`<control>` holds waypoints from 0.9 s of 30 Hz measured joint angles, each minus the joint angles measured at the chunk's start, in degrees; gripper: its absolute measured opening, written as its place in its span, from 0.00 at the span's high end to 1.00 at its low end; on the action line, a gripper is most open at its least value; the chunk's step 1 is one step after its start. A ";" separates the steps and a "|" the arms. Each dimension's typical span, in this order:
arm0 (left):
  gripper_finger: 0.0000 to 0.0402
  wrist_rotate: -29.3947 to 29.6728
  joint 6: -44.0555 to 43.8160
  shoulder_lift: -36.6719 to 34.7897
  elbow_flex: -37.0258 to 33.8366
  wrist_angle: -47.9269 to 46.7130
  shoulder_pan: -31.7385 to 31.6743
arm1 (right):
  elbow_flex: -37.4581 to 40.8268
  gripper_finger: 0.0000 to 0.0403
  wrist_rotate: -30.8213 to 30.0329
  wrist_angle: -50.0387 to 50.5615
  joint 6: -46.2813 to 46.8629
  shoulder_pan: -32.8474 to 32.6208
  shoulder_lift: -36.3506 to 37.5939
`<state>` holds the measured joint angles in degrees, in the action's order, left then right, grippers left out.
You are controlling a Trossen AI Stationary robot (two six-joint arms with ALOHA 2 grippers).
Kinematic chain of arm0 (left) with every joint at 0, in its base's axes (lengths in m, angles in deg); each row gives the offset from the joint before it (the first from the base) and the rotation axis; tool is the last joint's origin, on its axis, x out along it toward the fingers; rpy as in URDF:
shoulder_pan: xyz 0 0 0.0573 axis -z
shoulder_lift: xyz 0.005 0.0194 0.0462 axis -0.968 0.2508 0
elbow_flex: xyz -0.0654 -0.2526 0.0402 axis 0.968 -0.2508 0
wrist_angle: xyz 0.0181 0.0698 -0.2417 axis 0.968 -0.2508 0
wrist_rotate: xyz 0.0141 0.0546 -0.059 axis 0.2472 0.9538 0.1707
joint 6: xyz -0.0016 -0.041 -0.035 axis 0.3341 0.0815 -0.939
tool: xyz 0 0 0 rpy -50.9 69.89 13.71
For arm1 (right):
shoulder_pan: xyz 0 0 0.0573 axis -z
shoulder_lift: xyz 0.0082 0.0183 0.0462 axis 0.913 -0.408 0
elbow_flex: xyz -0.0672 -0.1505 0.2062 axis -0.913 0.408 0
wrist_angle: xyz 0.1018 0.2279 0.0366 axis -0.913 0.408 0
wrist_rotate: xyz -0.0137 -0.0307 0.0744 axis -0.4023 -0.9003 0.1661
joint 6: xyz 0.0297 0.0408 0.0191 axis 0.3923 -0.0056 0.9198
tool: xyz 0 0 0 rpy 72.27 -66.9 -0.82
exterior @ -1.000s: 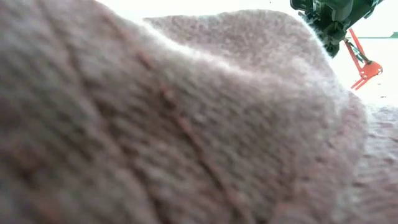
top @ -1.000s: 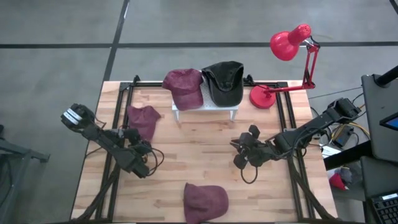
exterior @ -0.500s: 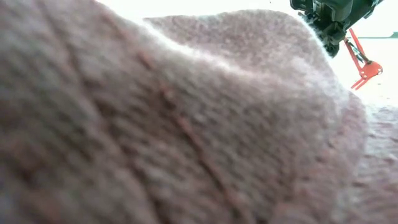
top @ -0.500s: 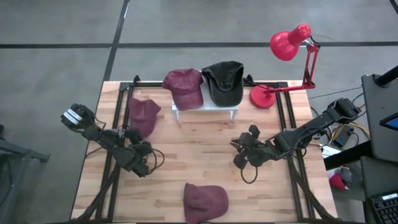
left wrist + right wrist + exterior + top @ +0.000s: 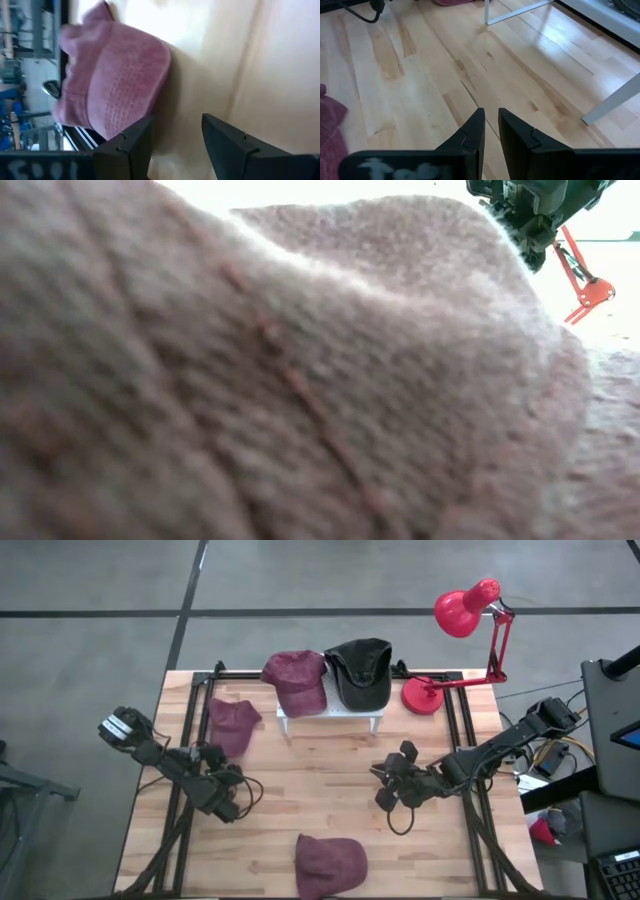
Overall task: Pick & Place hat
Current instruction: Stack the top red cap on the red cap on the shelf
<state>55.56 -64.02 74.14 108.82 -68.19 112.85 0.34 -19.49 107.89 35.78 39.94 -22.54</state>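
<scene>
A maroon hat (image 5: 232, 723) lies on the wooden table near its left edge; the left wrist view shows it as a pink hat (image 5: 115, 85). My left gripper (image 5: 213, 756) (image 5: 177, 122) stands open just short of this hat's near side, pointing down at a slant, with nothing between its fingers. My right gripper (image 5: 388, 778) (image 5: 491, 117) hovers shut over bare wood right of the table's middle. Another maroon hat (image 5: 296, 680) and a black hat (image 5: 362, 672) rest on a white stand (image 5: 330, 720). A third maroon hat (image 5: 330, 862) lies at the near edge.
The hat at the near edge (image 5: 280, 380) fills almost the whole low view, with my right gripper (image 5: 530, 220) above it. A red desk lamp (image 5: 465, 615) stands at the far right corner. Black rails (image 5: 190, 740) run along both table sides. Bare wood (image 5: 420, 75) lies in the middle.
The maroon hat by my left gripper has shifted slightly toward the table's far edge and now lies more bunched, with its near part drawn in. Both grippers stay where they were.
</scene>
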 joint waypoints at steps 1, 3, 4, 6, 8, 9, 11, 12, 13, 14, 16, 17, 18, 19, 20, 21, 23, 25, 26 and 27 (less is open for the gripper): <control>0.54 1.76 -0.50 0.00 -0.09 0.18 -0.20 | 0.01 0.87 0.00 0.00 0.00 0.00 0.00; 0.54 5.55 -1.06 0.00 -0.36 0.40 -0.64 | 0.02 0.87 0.00 0.00 0.00 0.00 0.00; 0.54 6.94 -1.15 0.00 -0.54 0.69 -0.96 | 0.02 0.87 0.00 0.00 0.00 0.00 0.00; 0.54 8.71 -1.19 0.00 -0.91 1.48 -1.73 | 0.04 0.87 0.00 0.00 0.18 0.00 0.00; 0.54 9.64 -1.24 0.00 -1.57 2.41 -2.52 | 0.04 0.87 0.00 -0.02 0.22 0.00 0.00; 0.54 9.77 -1.33 0.00 -2.01 3.17 -2.90 | 0.04 0.87 0.00 -0.01 0.24 0.00 0.00; 0.54 10.30 -1.52 0.00 -2.93 4.64 -3.70 | 0.04 0.87 0.02 -0.02 0.26 0.00 0.00; 0.54 10.48 -1.56 0.00 -3.43 5.32 -4.06 | 0.04 0.87 0.02 -0.03 0.26 0.00 0.00; 0.54 10.60 -1.56 0.01 -3.91 5.97 -4.44 | 0.04 0.87 0.02 -0.02 0.28 0.00 0.00; 0.54 10.82 -1.56 0.02 -4.37 6.37 -4.79 | 0.04 0.87 0.02 -0.02 0.28 0.00 0.00; 0.54 11.32 -1.92 0.01 -5.06 6.69 -5.50 | 0.04 0.87 0.02 -0.02 0.31 0.00 0.00; 0.54 11.62 -2.62 0.02 -5.43 6.74 -5.92 | 0.04 0.87 0.02 -0.02 0.35 0.00 0.00; 0.55 11.66 -3.66 0.02 -5.69 6.74 -6.34 | 0.04 0.87 0.02 -0.02 0.37 0.00 0.00; 0.55 11.66 -4.67 0.02 -5.93 6.76 -6.64 | 0.04 0.87 0.02 -0.02 0.37 0.00 0.00; 0.56 11.77 -5.79 0.02 -6.16 6.81 -7.00 | 0.04 0.87 0.02 -0.02 0.41 0.00 0.00; 0.56 12.02 -6.75 0.02 -6.28 6.80 -7.40 | 0.07 0.87 0.02 -0.02 0.42 0.00 0.00; 0.58 12.53 -7.71 0.02 -6.29 6.92 -8.15 | 0.09 0.87 0.02 -0.02 0.42 0.00 0.00; 0.59 13.39 -8.10 0.02 -6.09 7.05 -8.77 | 0.09 0.87 0.02 0.00 0.42 0.00 0.00; 0.60 14.18 -8.08 0.02 -5.85 7.10 -8.97 | 0.09 0.87 0.02 -0.02 0.39 0.00 0.00; 0.60 15.44 -8.07 0.02 -5.56 7.13 -9.08 | 0.09 0.87 0.02 0.00 0.29 0.00 0.00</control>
<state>71.00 -72.09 74.16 103.26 -61.07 103.77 0.43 -19.47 107.89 36.07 39.94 -22.54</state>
